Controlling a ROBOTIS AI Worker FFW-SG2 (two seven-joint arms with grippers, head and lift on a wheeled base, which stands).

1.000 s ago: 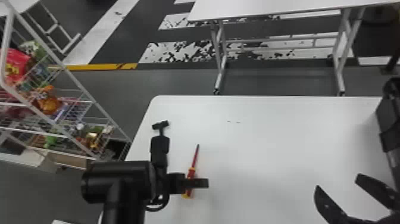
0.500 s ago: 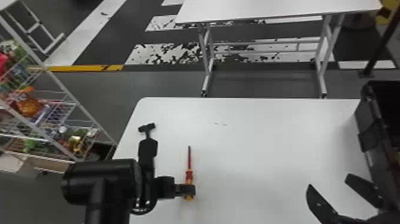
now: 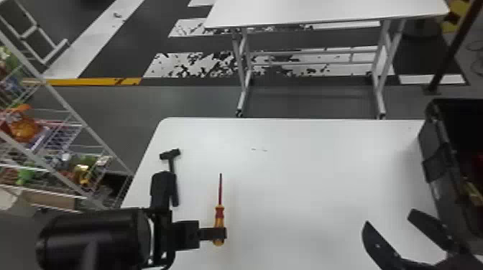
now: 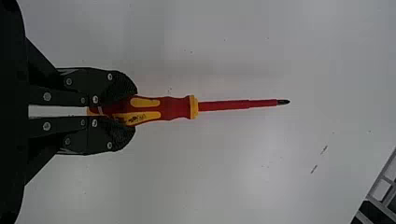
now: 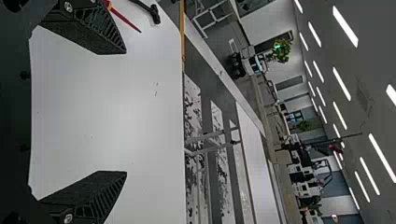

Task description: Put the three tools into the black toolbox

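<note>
Okay, sorting is partway at best: two tools remain out on the white table (image 3: 305, 186). Red-and-yellow screwdriver (image 3: 219, 212) is on the left side, near part, shank pointing far; left gripper (image 3: 218, 233) is clamped on its handle, so that one looks grasped but isn't boxed. Hammer (image 3: 170, 154) lies farther left, head toward the far edge, nothing gripping it. Black toolbox (image 3: 433, 140) stands open at the right. Right gripper (image 3: 390, 217) waits near the box with fingers spread, nothing between them.

Inside the toolbox there's a red patch (image 3: 477, 163) and a yellowish piece (image 3: 470, 190); one may be the third tool, which would make one done, two left, but that's a guess. Left to do, as I judge it: carry the screwdriver right and drop it in, probably with a handover since the box is on the right arm's side, then the hammer.

Hard to make out: toolbox is cut off at the right edge, its interior dark, contents not identifiable. Hammer handle is partly behind the left arm (image 3: 93, 237). Butt of the screwdriver sits between the fingers, partly covered. Can't tell if the screwdriver is lifted or resting on the tabletop.
</note>
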